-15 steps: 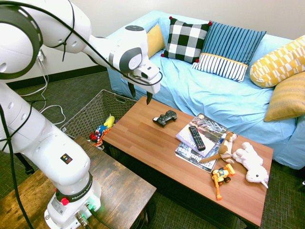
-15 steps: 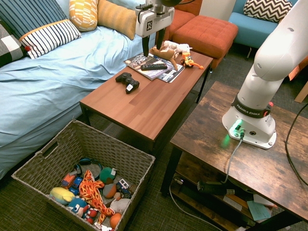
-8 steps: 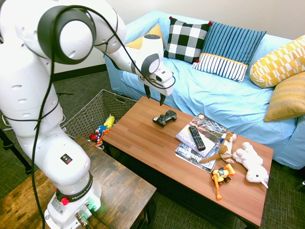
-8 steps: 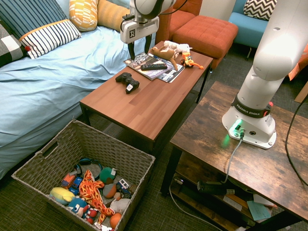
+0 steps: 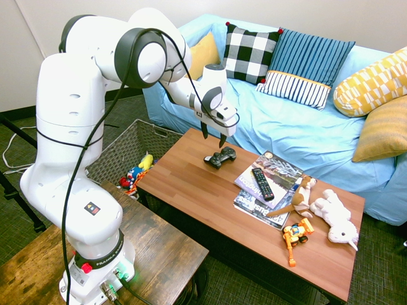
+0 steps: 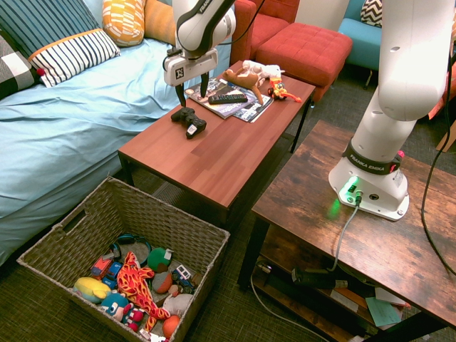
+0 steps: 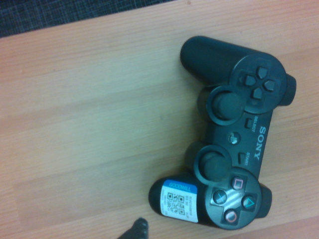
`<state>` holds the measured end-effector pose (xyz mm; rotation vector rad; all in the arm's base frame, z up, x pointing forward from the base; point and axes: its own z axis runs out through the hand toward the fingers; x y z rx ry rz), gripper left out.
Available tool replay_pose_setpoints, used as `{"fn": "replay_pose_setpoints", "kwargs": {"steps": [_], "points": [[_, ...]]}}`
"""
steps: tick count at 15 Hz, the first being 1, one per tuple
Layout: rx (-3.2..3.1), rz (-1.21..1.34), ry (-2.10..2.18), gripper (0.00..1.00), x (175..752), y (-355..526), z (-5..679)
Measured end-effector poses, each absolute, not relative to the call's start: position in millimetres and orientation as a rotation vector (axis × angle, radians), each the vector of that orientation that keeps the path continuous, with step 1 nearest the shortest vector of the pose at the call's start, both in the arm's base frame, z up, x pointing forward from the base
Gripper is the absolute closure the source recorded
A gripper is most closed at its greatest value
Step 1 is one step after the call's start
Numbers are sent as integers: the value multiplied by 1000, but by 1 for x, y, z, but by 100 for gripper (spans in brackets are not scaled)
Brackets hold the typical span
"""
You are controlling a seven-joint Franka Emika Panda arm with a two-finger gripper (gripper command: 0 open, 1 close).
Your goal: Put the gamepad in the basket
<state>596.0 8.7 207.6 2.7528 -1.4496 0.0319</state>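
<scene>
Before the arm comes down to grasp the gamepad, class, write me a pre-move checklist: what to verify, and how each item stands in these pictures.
1. Gripper open, holding nothing: ok.
2. Gripper directly over the gamepad: ok in the exterior views; the wrist view shows the gamepad off to one side of the picture, so exact centring cannot tell.
3. Gamepad flat on the coffee table, buttons up: ok.
4. Nothing touching the gamepad; the remote and magazines lie apart from it: ok.
5. Basket on the floor beside the table, open on top: ok.
6. Room in the basket above the toys: ok, they lie well below the rim.
</scene>
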Motion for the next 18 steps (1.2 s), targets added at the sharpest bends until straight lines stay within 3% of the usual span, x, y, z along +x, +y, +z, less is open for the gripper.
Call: {"fn": "replay_pose_setpoints", "kwargs": {"steps": [16,17,18], "points": [[2633,-52,-1605,0,642,-26,105],[2629,-53,-1614,100,643,-28,103],[2624,-57,-1627,100,644,-29,100]]}}
